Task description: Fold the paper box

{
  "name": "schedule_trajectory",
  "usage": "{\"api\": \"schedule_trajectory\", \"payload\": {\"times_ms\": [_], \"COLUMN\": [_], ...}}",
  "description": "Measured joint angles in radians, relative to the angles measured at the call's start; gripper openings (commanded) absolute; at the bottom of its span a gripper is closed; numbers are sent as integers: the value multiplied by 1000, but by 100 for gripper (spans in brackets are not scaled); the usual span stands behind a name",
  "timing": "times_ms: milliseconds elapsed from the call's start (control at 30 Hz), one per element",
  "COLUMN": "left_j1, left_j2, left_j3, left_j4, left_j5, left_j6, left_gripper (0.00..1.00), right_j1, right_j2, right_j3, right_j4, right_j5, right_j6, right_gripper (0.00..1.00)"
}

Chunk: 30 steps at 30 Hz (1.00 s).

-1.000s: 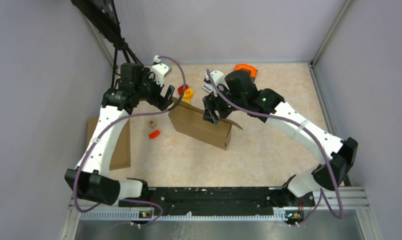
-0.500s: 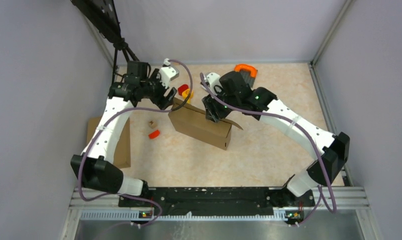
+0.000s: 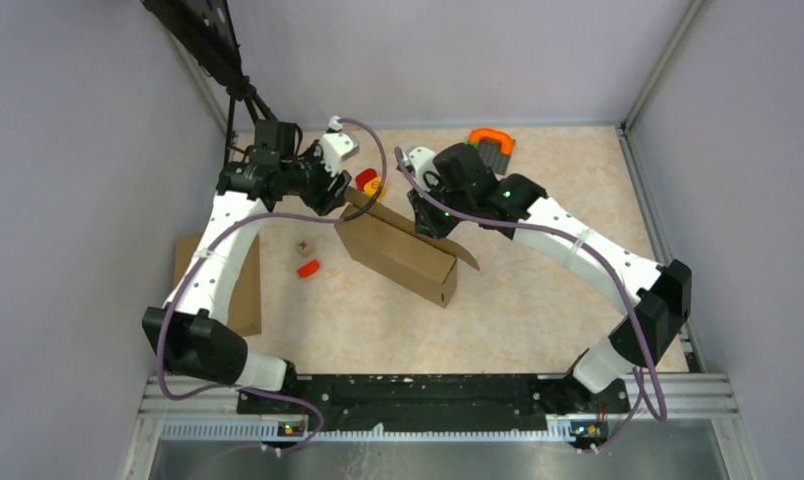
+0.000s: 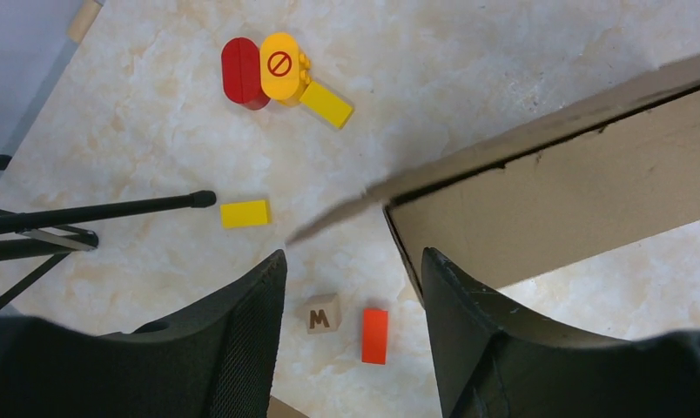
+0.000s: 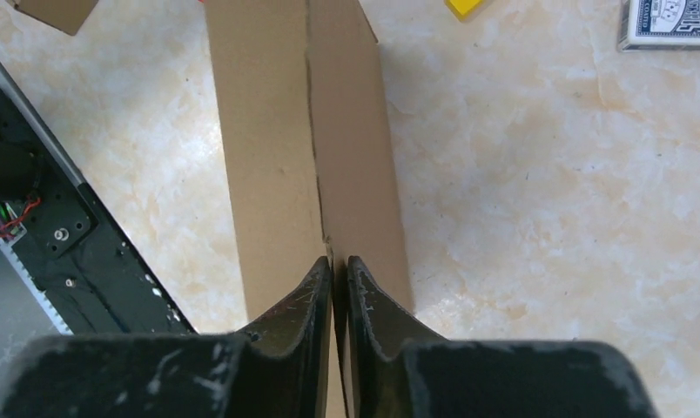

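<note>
Near the middle of the beige marbled tabletop (image 3: 538, 300), the plain brown cardboard paper box (image 3: 393, 255) lies slanted, long and narrow, with a loose flap sticking out on its far right side. The right hand (image 3: 425, 222) is down on the far long edge, and in its wrist view the black fingers (image 5: 307, 300) are pinched almost together on a thin upright cardboard panel seen edge-on (clamped on the box). The left hand (image 3: 336, 195) is at the box's far-left end with fingers (image 4: 251, 331) well apart. The box's end corner is just beside one finger and a thin flap edge pokes into the gap; contact can't be told. Loose items near that end: a red and yellow toy brick cluster (image 4: 272, 70), a small yellow block (image 4: 244, 213), a wooden cube marked M (image 4: 322, 313) and an orange-red block (image 4: 374, 335). A blue playing-card pack (image 5: 669, 22) lies past the box in the right wrist view. A second brown cardboard box (image 3: 246, 290) sits at the left edge, partly under the left arm.
</note>
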Motion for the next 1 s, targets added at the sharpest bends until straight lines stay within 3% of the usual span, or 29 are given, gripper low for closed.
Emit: {"api": "schedule_trajectory", "payload": {"times_ms": [167, 300, 333, 400, 600, 833, 933, 1000], "left_j1": [0, 0, 0, 0, 0, 0, 0, 0], "left_j2": [-11, -11, -11, -9, 4, -16, -56, -95], "left_j3": [-3, -5, -6, -8, -8, -8, -8, -8], "left_j4": [5, 11, 18, 26, 37, 39, 36, 36], "left_j5": [-1, -4, -7, -11, -19, -38, -61, -82], "left_j6": [0, -2, -3, -7, -37, -157, -246, -320], "left_gripper": [60, 70, 72, 74, 76, 76, 76, 71], "right_j1": [5, 6, 6, 7, 9, 38, 41, 40], "right_j2": [0, 0, 0, 0, 1, 36, 50, 60], "right_j3": [5, 5, 5, 5, 5, 25, 25, 25], "right_j4": [5, 5, 5, 5, 8, 7, 6, 5], "right_j5": [0, -2, -5, -10, -26, -65, -89, -101], "right_j6": [2, 2, 2, 1, -5, -4, 5, 15], "right_gripper": [3, 3, 8, 30, 65, 78, 95, 97]}}
